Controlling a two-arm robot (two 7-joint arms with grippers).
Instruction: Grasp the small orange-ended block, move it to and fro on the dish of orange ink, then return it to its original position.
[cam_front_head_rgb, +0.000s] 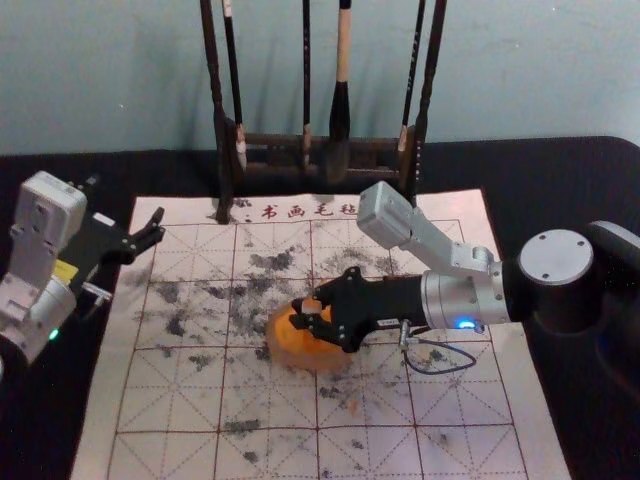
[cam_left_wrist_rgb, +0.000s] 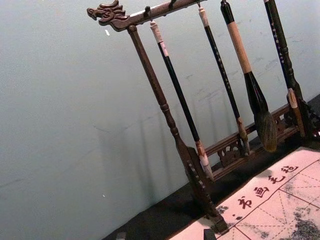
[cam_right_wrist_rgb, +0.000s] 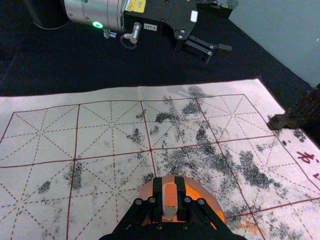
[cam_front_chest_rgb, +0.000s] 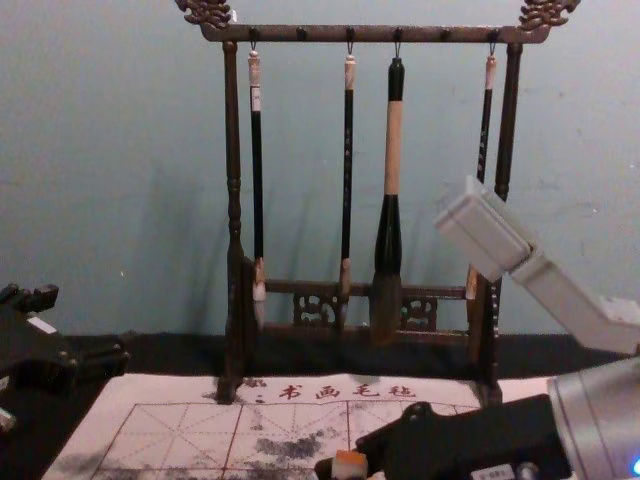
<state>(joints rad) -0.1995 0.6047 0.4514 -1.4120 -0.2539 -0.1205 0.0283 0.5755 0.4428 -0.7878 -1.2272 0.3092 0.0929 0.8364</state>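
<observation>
At the left edge of the head view, my left claw (cam_front_head_rgb: 124, 205) is idle beside the mat, its fingers spread with nothing between them. The gridded mat (cam_front_head_rgb: 180, 400), blotched with dark stains, lies on the dark table (cam_front_head_rgb: 60, 170). Toward upper centre, behind most of the mat, I see a wooden rack (cam_front_head_rgb: 213, 70) with four hanging brushes (cam_front_head_rgb: 343, 100). Near the middle of the frame, the round dish of orange ink (cam_front_head_rgb: 272, 343) sits on the mat. Over it, I have the small block (cam_right_wrist_rgb: 170, 195) pinched between the fingers of my right claw (cam_front_head_rgb: 312, 308), which reaches in from the right. I can't tell whether the block touches the ink.
</observation>
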